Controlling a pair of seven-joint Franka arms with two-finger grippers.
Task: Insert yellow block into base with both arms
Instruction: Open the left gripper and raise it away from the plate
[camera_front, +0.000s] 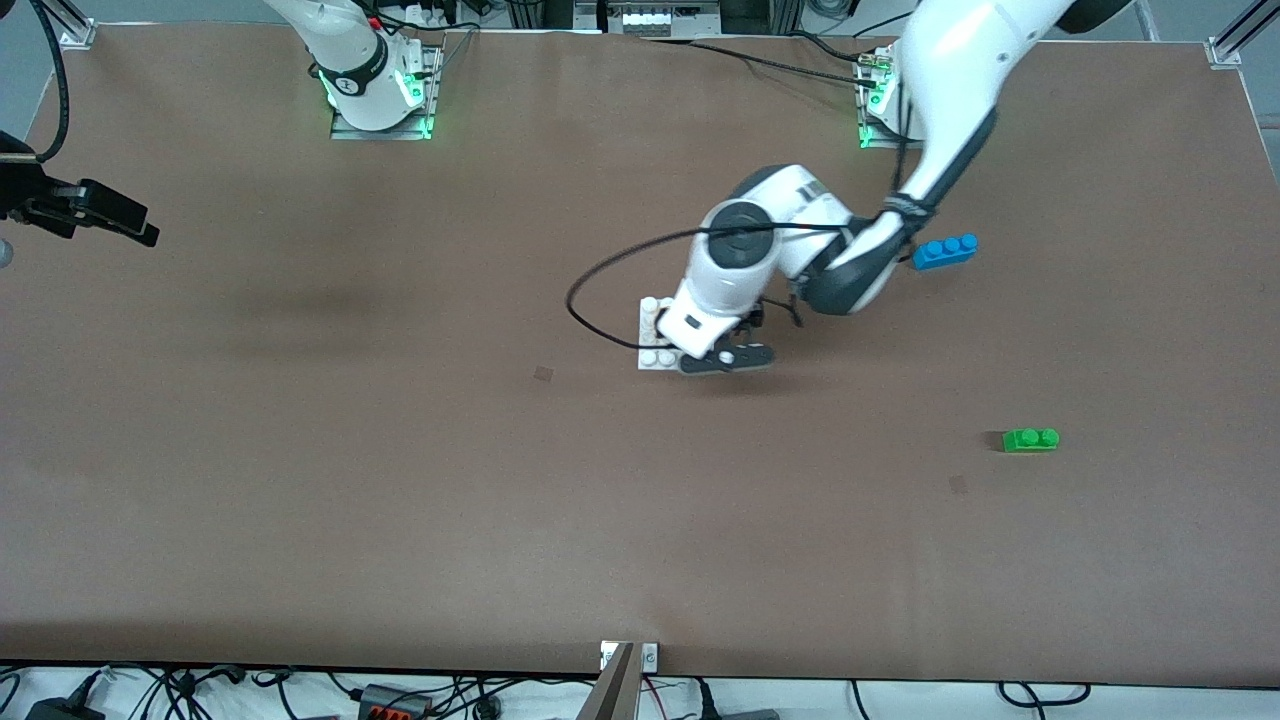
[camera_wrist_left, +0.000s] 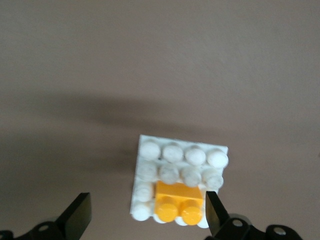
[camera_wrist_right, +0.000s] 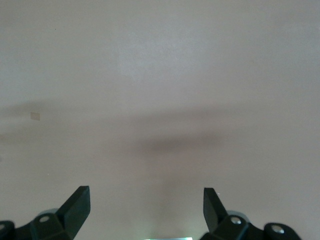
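Your left gripper (camera_wrist_left: 145, 215) hangs over the base (camera_wrist_left: 150, 150), jaws apart; the yellow block (camera_wrist_left: 179, 200) sits on its middle studs. Risk: one fingertip is close beside the block and could knock it loose. Your right gripper (camera_wrist_right: 145, 210) waits, jaws apart, over bare table (camera_front: 400, 500).

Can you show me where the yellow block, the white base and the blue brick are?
yellow block (camera_wrist_left: 179, 202), left wrist view, its top face.
base (camera_wrist_left: 182, 155), left wrist view, a bare stud.
blue brick (camera_front: 945, 251), front view, its middle stud.

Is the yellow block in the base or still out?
In: the yellow block sits on the middle base studs, between the open left gripper fingers.
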